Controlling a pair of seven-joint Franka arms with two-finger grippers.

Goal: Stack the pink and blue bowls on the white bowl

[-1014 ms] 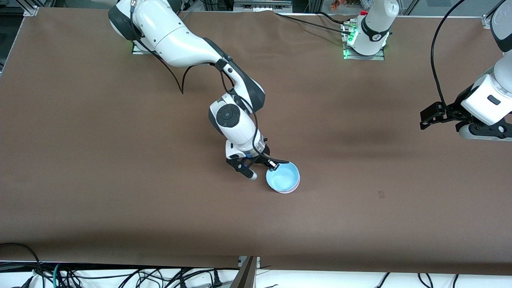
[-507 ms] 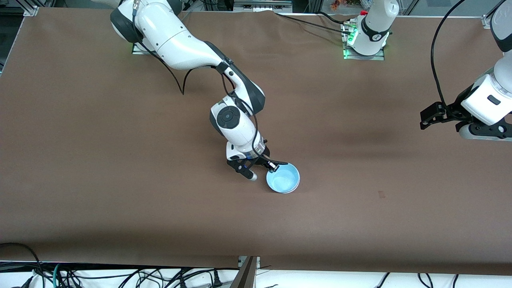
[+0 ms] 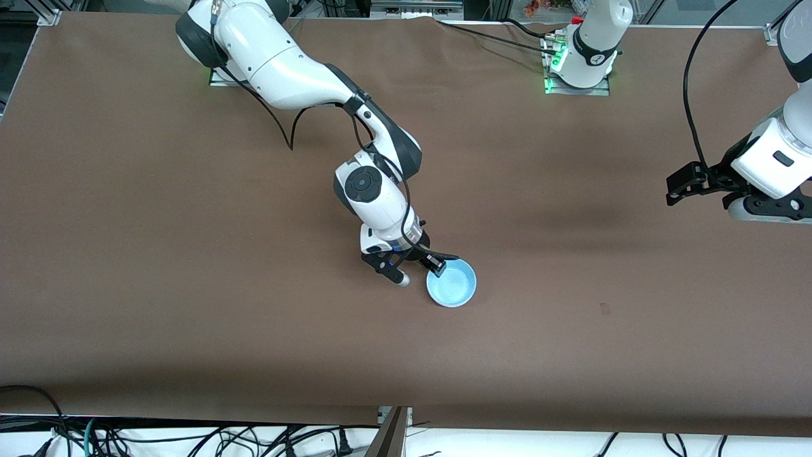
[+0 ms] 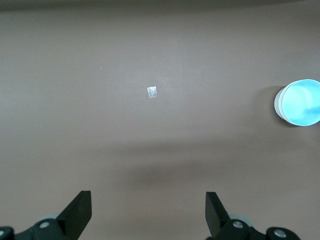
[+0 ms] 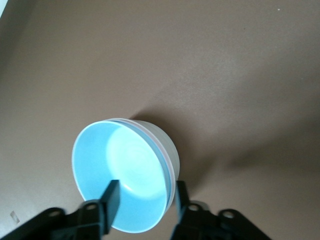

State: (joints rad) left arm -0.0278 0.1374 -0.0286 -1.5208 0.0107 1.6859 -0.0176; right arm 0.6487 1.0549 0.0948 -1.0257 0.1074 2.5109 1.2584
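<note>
The blue bowl (image 3: 451, 283) sits nested on top of a stack in the middle of the table. In the right wrist view the blue bowl (image 5: 120, 175) shows a thin pink bowl rim (image 5: 167, 161) just under its own, inside the white bowl's wall (image 5: 165, 141). My right gripper (image 3: 438, 263) is at the stack's edge, open. One of its fingers (image 5: 112, 196) is inside the blue bowl and the other is outside the wall, both clear of the rim. My left gripper (image 3: 676, 188) waits open above the table at the left arm's end.
A small pale tape mark (image 3: 604, 309) lies on the brown table (image 3: 190, 285), toward the left arm's end from the stack. The left wrist view shows the tape mark (image 4: 152, 92) and the stack (image 4: 299, 102) on bare tabletop. Cables hang below the table's front edge.
The right gripper's fingers have parted from the blue bowl's rim. The blue bowl has settled level into the stack. The left arm has not moved.
</note>
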